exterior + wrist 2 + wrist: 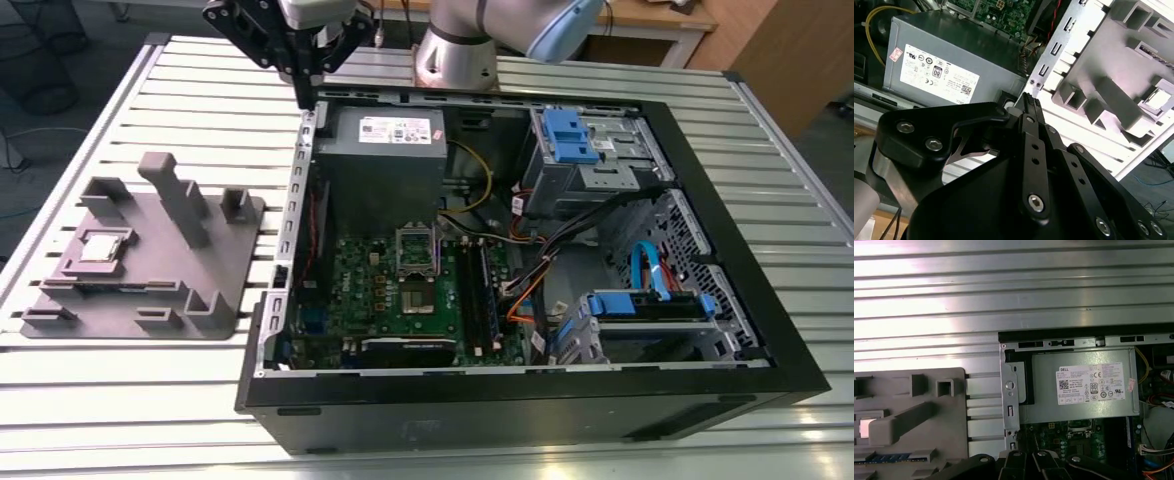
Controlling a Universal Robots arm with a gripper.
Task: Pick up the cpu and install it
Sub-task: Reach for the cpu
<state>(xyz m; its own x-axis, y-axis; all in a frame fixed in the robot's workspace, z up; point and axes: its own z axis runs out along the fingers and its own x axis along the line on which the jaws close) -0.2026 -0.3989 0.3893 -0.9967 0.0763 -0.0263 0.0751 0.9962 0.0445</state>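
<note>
So the cpu (pixel 104 246) sits on the grey fixture (pixel 227 270) on the table (pixel 134 400), around 9 o'clock from the open PC case (pixel 534 400). The tool (pixel 306 100) hangs over the case's 11 o'clock corner, pinched closed, holding nothing.

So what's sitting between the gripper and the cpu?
In the exterior view: bare slatted table, then a tall upright post of the grey fixture that holds the cpu.
</note>
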